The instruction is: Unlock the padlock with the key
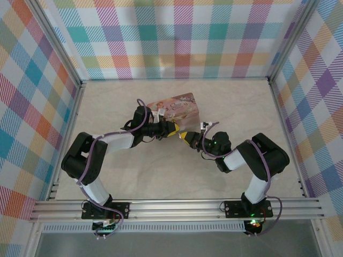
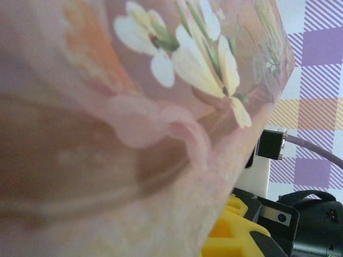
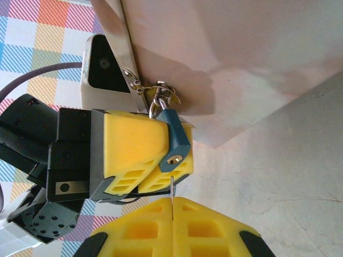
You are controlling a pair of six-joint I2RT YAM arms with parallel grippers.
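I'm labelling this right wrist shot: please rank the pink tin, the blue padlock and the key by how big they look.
1. pink tin, by far the largest.
2. blue padlock.
3. key, a thin sliver that looks smallest although it is nearest the camera.

Beside the tin [image 1: 179, 107], left pincer [image 1: 172, 129] faces right pincer [image 1: 187, 138].

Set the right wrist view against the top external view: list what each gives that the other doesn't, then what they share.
Right wrist adds: the blue padlock hanging from the latch of the pink tin, clamped in the left hand, and the thin key pinched in the right hand, its tip just short of the keyhole. Top external adds: the left arm and right arm whole, the mounting rail, the plaid walls. Shared: tin, both yellow-fingered hands, marbled tabletop.
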